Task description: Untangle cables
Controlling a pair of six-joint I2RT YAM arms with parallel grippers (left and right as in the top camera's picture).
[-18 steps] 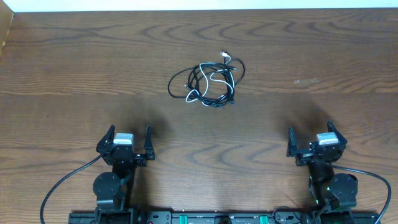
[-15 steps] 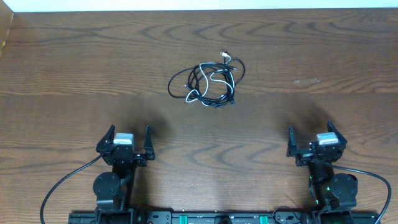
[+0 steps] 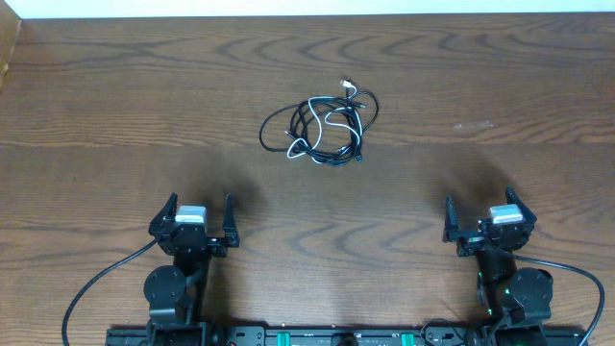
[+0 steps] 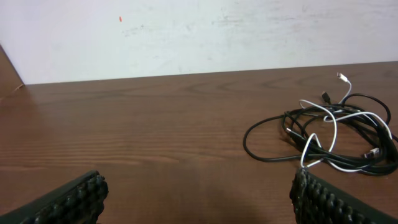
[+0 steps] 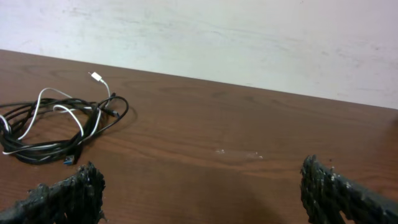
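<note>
Lying heaped, the cables (image 3: 323,129) — crossings unreadable overhead.

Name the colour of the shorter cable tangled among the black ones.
The shorter cable is white, clearest in the left wrist view.

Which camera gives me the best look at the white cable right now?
Left wrist: the white cable is large there, its loops over the black cables and its far plug traceable. Overhead shows it whole, but tiny. Right wrist shows the plug end, but the black cables run off the left edge.
</note>
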